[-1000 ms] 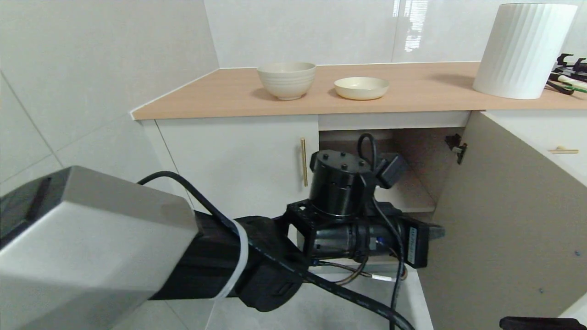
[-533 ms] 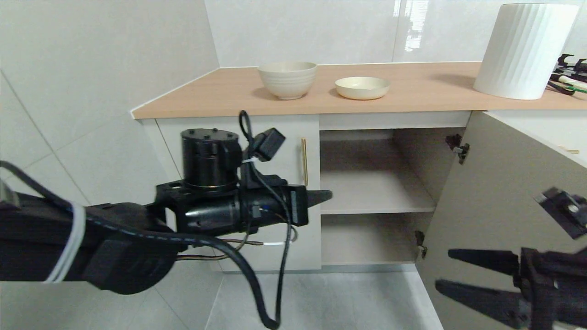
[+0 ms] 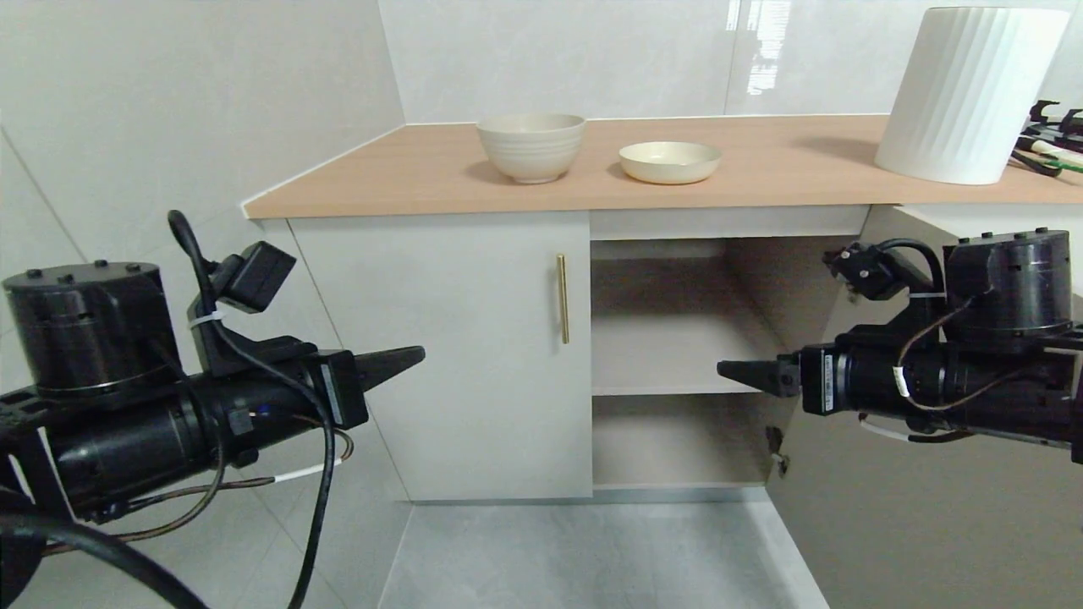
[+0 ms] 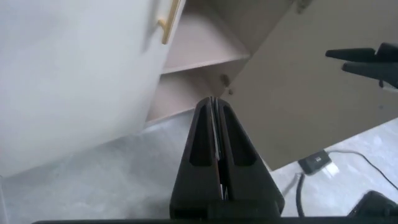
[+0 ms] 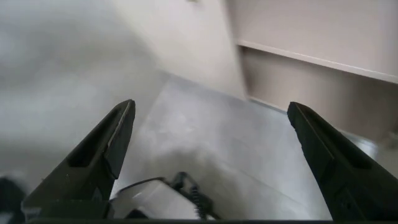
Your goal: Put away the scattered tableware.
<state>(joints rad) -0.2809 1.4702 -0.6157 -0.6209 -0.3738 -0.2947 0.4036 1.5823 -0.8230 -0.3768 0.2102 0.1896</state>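
Sitting on counter [image 3: 406, 182]: one bowl [image 3: 530, 148], one dish [image 3: 669, 161]; left hand [image 3: 404, 358] together, right hand [image 3: 734, 370] apart.

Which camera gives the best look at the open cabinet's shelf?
Head view: the shelf faces the camera, most of its front visible. The left wrist view catches it obliquely; the right wrist view, its front edge.

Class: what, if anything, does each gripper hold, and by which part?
Nothing. The left gripper is shut and empty, the right gripper open and empty; the bowl and dish sit on the countertop.
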